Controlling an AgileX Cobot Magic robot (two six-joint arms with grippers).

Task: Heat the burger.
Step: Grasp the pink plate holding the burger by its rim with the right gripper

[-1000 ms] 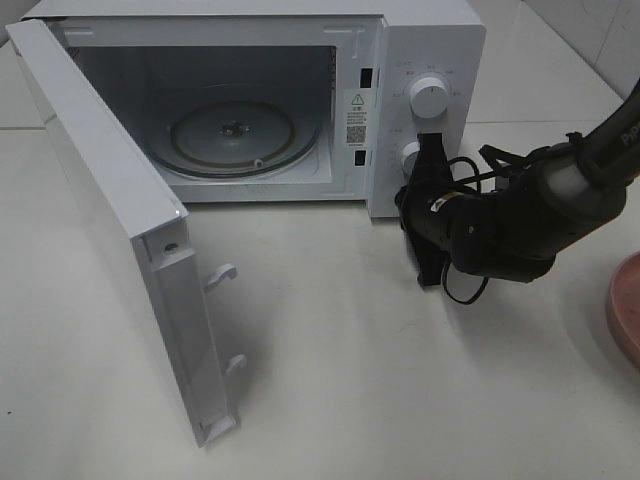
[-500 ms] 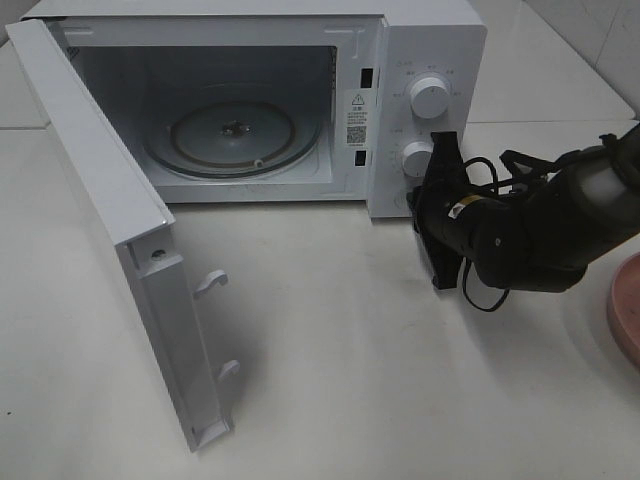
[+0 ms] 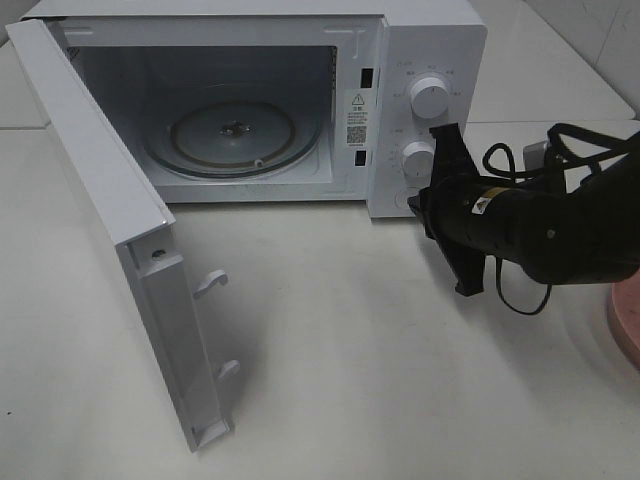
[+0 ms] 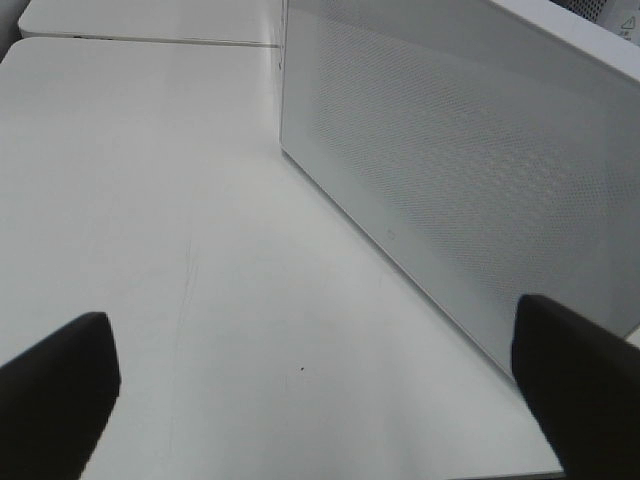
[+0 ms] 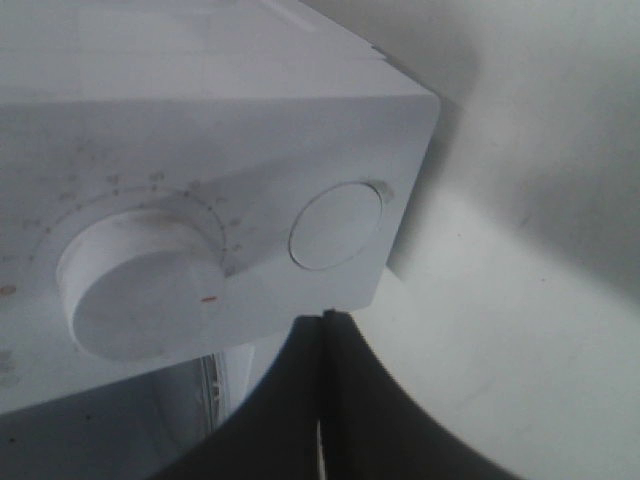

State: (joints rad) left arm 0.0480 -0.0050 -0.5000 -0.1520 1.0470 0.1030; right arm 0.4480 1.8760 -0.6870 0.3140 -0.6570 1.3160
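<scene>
Microwave [image 3: 432, 40]: set at the back of the white table [image 3: 350, 390], cavity facing the arms so it can be loaded from the front.
Door [image 3: 105, 215]: swung wide to the left, leaving the opening clear.
Turntable [image 3: 232, 135]: glass plate seen bare; nothing has been loaded.
Burger: not found in any view. Only the rim of a pink plate [image 3: 627, 325] is caught at the right edge; what lies on it cannot be told.
Right gripper [image 3: 425, 203]: clenched on nothing, fingers pressed into one blade. From the wrist, the tip [image 5: 325, 330] is seen just beside the round button [image 5: 335, 225], next to the lower knob [image 5: 140, 285]. A closed tip is judged to suit poking a release button.
Left gripper [image 4: 318, 370]: spread wide and empty, held low over the table near the door's perforated outer face [image 4: 470, 170], likely kept out of the door's swing.
Stage: judged early; oven opened, food not yet fetched.
Next need: the burger is to be located and carried in past the door edge.
</scene>
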